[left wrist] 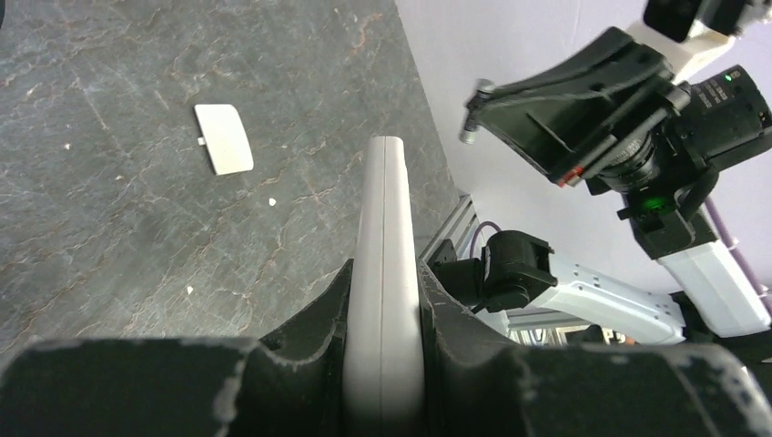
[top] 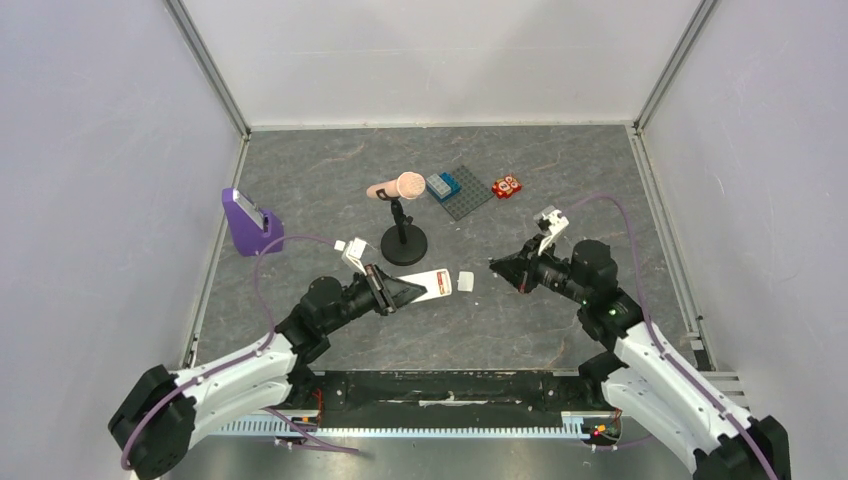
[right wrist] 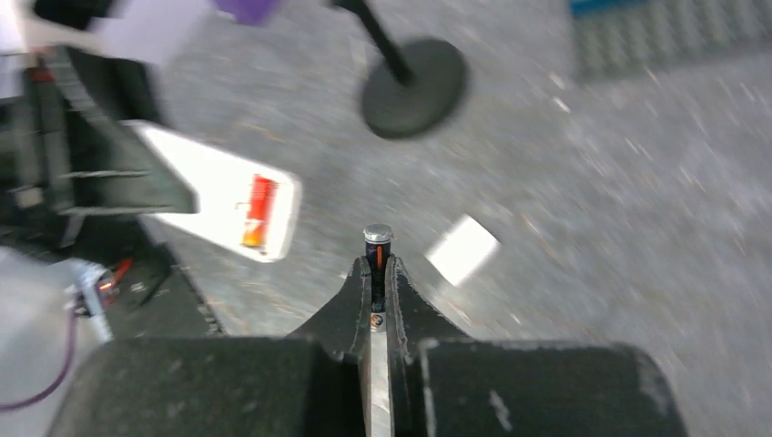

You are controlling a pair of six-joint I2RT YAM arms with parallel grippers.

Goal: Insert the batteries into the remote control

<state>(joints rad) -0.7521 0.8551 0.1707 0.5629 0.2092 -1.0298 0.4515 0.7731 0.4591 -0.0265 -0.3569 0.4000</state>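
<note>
Remote control [top: 432, 285] sits clamped by its near end in my left claw [top: 405, 292], pointing out over the worktop [top: 300, 190]. Its back is up, with a red-orange battery [right wrist: 260, 211] showing in the bay. My right claw [right wrist: 375, 270] is pinched tight on the black battery [right wrist: 377, 237], silver cap poking forward. I'd line its axis with the free slot beside the red one, come in low and slow, and hold the left steady. White cover [top: 466, 283] lies just beside the remote's tip.
</note>
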